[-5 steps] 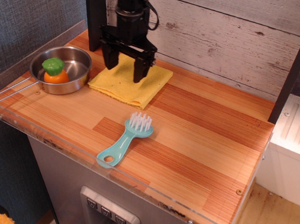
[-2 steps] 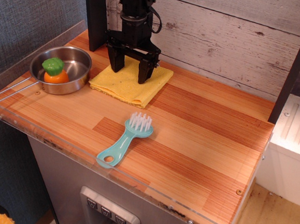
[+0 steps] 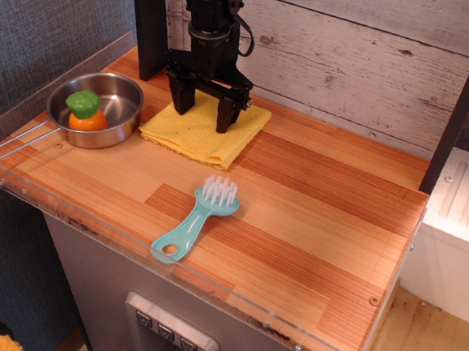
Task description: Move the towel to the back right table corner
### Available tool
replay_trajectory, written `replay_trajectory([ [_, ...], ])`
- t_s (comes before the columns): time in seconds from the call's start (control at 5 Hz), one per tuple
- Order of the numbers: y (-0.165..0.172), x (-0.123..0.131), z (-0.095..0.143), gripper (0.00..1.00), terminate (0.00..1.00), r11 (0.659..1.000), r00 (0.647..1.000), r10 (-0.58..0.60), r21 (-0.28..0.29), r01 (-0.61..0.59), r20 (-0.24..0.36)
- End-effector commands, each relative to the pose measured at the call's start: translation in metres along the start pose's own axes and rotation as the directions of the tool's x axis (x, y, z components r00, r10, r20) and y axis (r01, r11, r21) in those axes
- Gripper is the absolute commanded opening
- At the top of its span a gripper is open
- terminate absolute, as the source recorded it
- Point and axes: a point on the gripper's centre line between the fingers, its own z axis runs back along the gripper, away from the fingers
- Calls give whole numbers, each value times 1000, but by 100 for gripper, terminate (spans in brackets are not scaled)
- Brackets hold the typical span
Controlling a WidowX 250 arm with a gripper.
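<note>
Gripper (image 3: 203, 114): spread wide, straddling the middle of the cloth, tips at or just above it; nothing held; contact too fine to call.
Towel (image 3: 203, 129): yellow, folded square, lying flat at the back left of the table, just beside the pan, touching or nearly so.
Table (image 3: 320, 223): striped wood with a clear rim; back right corner bare, by the dark post (image 3: 464, 96), well apart from the cloth.
Pan (image 3: 101, 110): steel, long handle toward the front left, holding an orange and green toy (image 3: 85, 111).
Brush (image 3: 196, 218): teal, lying in front of the cloth, clear of a straight path to the right.
Risk, thin grip: pinching only the top layer, so the folds open and the rest trails.
Risk, drag: carried too low, the hanging edge sweeping the brush or snagging on the rim.
Risk, neighbour: closing off-centre toward the left, nudging the pan.
Risk, placement: dropping short of the corner, or draped against the post or back wall.
</note>
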Motion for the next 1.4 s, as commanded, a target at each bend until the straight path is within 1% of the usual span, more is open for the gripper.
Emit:
replay_trajectory([
  [0.0, -69, 21, 12, 100, 0, 998, 998, -31, -60, 34, 46],
  [0.2, -99, 30, 24, 100, 0, 996, 995, -79, -41, 82, 64],
  [0.4, -130, 29, 39, 100, 0, 992, 991, -120, -16, 121, 62],
  [0.6, -147, 27, 47, 100, 0, 993, 991, -122, -1, 122, 63],
  [0.8, -141, 34, 55, 100, 0, 1000, 995, -27, 18, 25, 93],
  [1.0, -123, 44, 94, 100, 0, 999, 983, 38, -2, -38, 178],
  [1.2, -112, 39, 139, 100, 0, 999, 968, 34, -31, -27, 250],
])
